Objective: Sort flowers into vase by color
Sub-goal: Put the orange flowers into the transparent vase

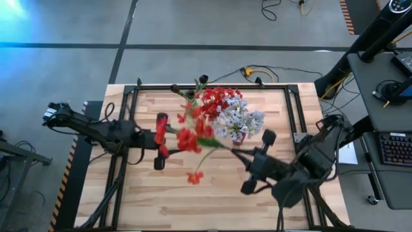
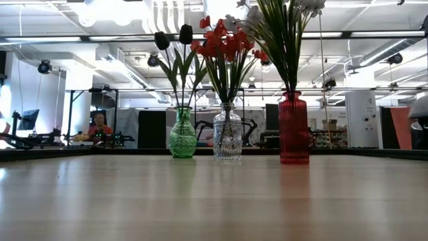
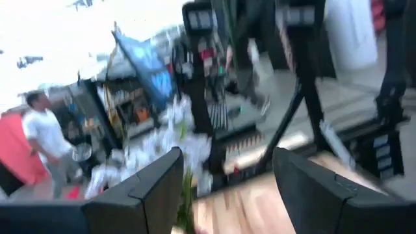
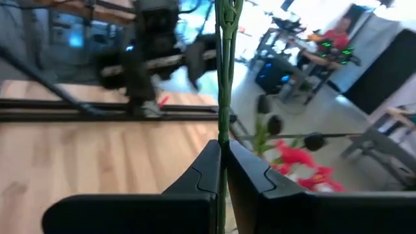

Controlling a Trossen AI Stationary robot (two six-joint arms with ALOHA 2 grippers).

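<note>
Right gripper (image 4: 223, 170), lower right of the overhead frame, pinches a red flower (image 1: 191, 139) by its stem at mid-table; left gripper (image 1: 160, 140), centre-left, hangs part-open, empty, near the vases' bouquets (image 1: 225, 109).

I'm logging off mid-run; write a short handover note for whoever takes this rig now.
Right gripper: shut on a green flower stem, above the table's right half.
Left gripper: open, holding nothing, raised left of the flowers.
Vases at the far edge: green vase has dark buds, clear vase red blossoms, red vase pale blossoms.
Left: place the held stem in its matching vase; its blossoms are red.
</note>
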